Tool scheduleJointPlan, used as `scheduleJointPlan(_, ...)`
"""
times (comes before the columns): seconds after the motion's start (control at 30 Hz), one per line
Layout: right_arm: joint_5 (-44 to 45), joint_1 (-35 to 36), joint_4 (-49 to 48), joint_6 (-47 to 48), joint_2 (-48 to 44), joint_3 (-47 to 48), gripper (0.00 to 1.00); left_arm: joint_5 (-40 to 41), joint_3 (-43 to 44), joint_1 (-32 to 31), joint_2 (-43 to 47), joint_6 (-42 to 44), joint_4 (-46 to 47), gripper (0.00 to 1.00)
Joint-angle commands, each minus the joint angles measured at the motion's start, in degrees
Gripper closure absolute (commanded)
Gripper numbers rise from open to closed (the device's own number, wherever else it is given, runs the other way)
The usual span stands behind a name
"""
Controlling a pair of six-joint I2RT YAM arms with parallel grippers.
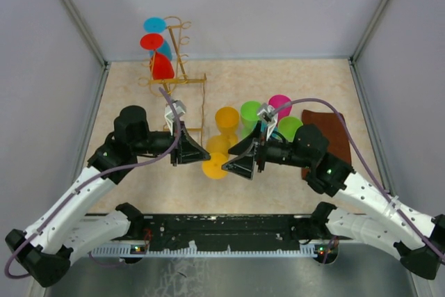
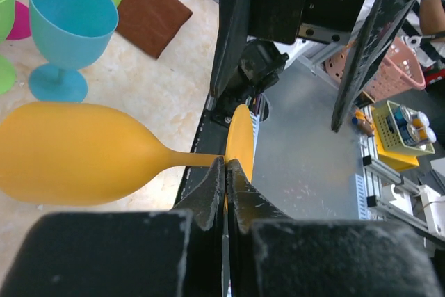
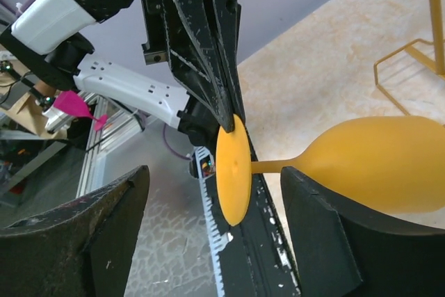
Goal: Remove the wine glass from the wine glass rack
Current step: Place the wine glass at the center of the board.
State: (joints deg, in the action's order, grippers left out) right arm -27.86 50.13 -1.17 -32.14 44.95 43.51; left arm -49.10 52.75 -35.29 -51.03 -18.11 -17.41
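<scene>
step: handover, orange wine glass (image 2: 76, 151) off rack (image 1: 179, 81) | left pincer (image 2: 226, 172) clamps foot | right pincer (image 3: 212, 196) wide around foot | next: close on foot

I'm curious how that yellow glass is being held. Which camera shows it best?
The left wrist view. The yellow glass shows its bowl, stem and foot there, with the foot's rim pinched by the left gripper. The right wrist view shows the foot and stem but cuts off part of the bowl. In the top view only patches of it show.
</scene>
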Motion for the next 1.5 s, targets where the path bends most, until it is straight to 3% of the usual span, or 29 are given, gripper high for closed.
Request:
scheduleJointPlan(0.0, -2.43, 0.84, -0.31, 0.59, 1.72, 3.10, 0.28, 2.10, -2.95, -0.31, 3.00, -8.55, 11.96, 1.00)
scheduleJointPlan(0.5, 0.59, 1.38, -1.13, 0.16, 1.97, 5.40, 1.00, 2.71, -5.73, -0.31, 5.01, -9.50, 13.18, 0.98)
scheduleJointPlan(0.67, 2.57, 1.43, -2.25, 0.13, 0.54, 5.54, 1.00, -1.72, -7.05, -0.38, 4.81, -11.84, 16.43, 0.76)
scheduleJointPlan(1.1, 4.18, 1.42, -5.25, 0.40, -0.66, 4.87, 1.00, -1.34, -5.27, -3.50, 0.36, -11.70, 19.55, 0.76)
scheduleJointPlan(1.17, 4.08, 1.38, -6.07, 0.41, -0.96, 4.62, 1.00, -1.28, -4.68, -4.17, -0.48, -11.43, 19.20, 0.78)
scheduleJointPlan(1.3, 4.55, 1.40, -6.08, 0.66, -1.64, 4.58, 1.00, -1.09, -4.83, -5.08, -0.86, -10.46, 19.14, 0.99)
scheduleJointPlan(1.33, 4.86, 1.42, -5.92, 0.74, -1.89, 4.53, 1.00, -1.21, -5.01, -5.33, -0.77, -9.87, 19.42, 1.00)
scheduleJointPlan(1.43, 6.35, 1.38, -5.05, 2.03, -2.80, 4.84, 0.88, -1.92, -6.50, -6.15, 0.38, -7.79, 21.35, 1.00)
scheduleJointPlan(1.47, 7.08, 1.38, -4.28, 2.81, -3.05, 5.19, 0.79, -2.36, -7.18, -6.31, 0.97, -7.06, 22.65, 1.00)
